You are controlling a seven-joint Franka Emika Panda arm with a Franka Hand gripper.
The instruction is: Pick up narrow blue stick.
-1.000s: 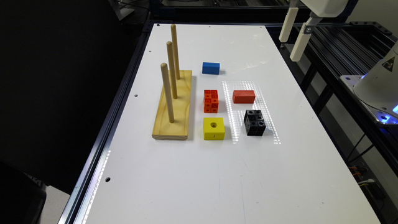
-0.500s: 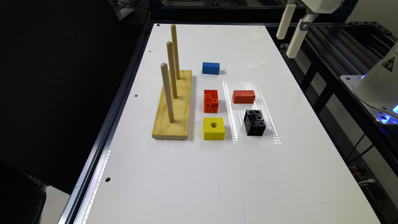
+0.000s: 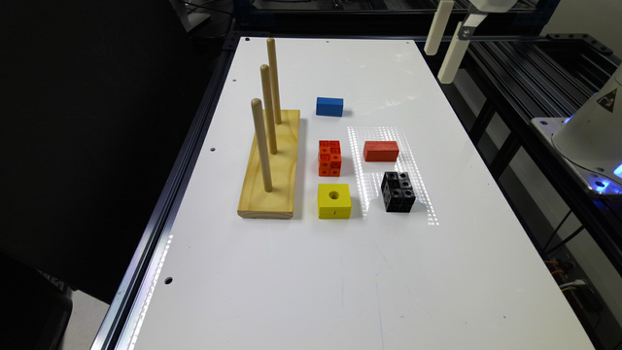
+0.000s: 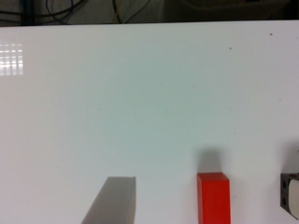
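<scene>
since a second ago the gripper [image 3: 446,46] has drifted toward the exterior view's left and slightly up at the far right corner, while every block on the desk [image 3: 340,272] has stayed where it was. it hangs high above the desk's far right edge, well apart from all the blocks. the jaws are spread wide open: the exterior view shows the two pale fingers apart.

the narrow blue stick [image 3: 329,106] lies flat on the desk, the farthest of the blocks, just right of the wooden peg board [image 3: 269,167] with its three upright pegs. nearer than it sits a studded orange-red block [image 3: 330,157], and nearer again a yellow cube with a hole [image 3: 334,201]. to the right of those lie the plain red block [image 3: 381,150] [image 4: 213,198] and a black studded block [image 3: 398,191].
</scene>
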